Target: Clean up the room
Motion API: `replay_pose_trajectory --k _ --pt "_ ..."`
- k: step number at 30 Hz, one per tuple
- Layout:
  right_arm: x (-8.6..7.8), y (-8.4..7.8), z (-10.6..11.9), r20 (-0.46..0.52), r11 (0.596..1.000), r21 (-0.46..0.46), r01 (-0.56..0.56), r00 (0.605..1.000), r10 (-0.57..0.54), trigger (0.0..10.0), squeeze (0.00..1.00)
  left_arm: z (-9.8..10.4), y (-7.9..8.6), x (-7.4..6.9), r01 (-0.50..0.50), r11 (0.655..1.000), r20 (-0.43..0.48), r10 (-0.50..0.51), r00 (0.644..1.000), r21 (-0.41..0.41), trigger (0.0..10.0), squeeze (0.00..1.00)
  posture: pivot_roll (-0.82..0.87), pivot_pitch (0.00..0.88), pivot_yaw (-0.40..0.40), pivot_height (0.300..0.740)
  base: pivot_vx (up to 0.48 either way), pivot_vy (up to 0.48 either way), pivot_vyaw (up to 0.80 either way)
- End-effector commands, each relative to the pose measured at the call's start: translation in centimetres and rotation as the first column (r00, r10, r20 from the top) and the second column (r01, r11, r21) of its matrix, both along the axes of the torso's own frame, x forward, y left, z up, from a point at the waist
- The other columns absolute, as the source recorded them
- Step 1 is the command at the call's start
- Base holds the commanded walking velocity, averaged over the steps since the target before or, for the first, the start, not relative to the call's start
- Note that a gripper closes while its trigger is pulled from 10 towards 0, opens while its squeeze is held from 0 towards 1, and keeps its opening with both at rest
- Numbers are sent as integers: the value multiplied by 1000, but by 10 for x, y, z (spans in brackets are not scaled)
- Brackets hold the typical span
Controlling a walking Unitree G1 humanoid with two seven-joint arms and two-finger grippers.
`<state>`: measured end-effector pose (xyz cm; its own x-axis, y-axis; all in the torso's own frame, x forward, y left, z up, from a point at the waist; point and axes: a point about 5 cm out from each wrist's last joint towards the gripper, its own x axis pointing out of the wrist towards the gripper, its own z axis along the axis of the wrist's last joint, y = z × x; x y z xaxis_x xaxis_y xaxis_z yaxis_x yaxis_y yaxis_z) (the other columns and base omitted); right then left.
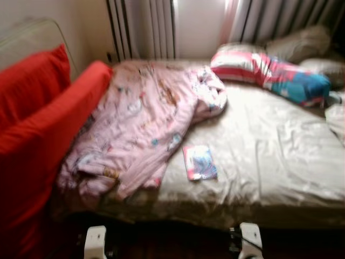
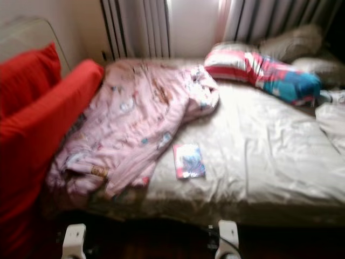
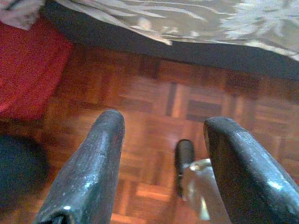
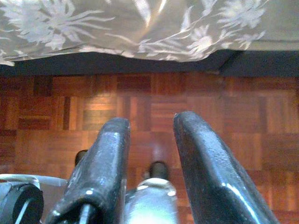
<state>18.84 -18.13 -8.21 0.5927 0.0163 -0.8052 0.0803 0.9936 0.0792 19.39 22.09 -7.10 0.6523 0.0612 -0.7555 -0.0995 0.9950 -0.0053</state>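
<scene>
In the left eye view, a bed (image 1: 280, 162) with a pale, wrinkled sheet stood before the robot, and the whole picture was somewhat blurred. A pink blanket (image 1: 140, 124) printed with small cartoon figures lay rumpled in a heap over the left half of the bed, its lower edge spilling toward the near side. Just beside it on the bare sheet lay a thin book (image 1: 199, 162) with a pink and blue cover, flat and apart from the blanket's edge. A striped pillow (image 1: 269, 73) in pink, white and blue rested at the far right of the bed, with grey pillows (image 1: 304, 43) behind it near the curtains (image 1: 145, 27). A red sofa (image 1: 43, 129) with a red cushion (image 1: 32, 86) pressed against the bed's left side. The right eye view showed the same scene, with the book (image 2: 188, 161) near the middle of the bed's near half. In the left wrist view, the left gripper (image 3: 161, 163) hung over a wooden parquet floor (image 3: 154, 98), its two black fingers spread apart with nothing between them, the edge of the flowered bedsheet (image 3: 187, 18) beyond. In the right wrist view, the right gripper (image 4: 149, 158) also hung above the floor (image 4: 187, 107), its fingers parted and holding nothing.
</scene>
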Motion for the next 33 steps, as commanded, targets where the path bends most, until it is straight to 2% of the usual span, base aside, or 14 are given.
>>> replay_pose_trajectory --k 1,33 --pt "-4 -6 -1 -15 1000 -15 2 1000 -2 10000 0 -2 -5 -1 16 1000 -2 -16 1000 -14 10000 0 -68 0 48 740 0 0 0" --pt "-2 -6 -1 -13 1000 -14 -1 1000 1 10000 0 0 -5 1 14 1000 2 -14 1000 -23 10000 0 -65 0 47 740 7 0 0"
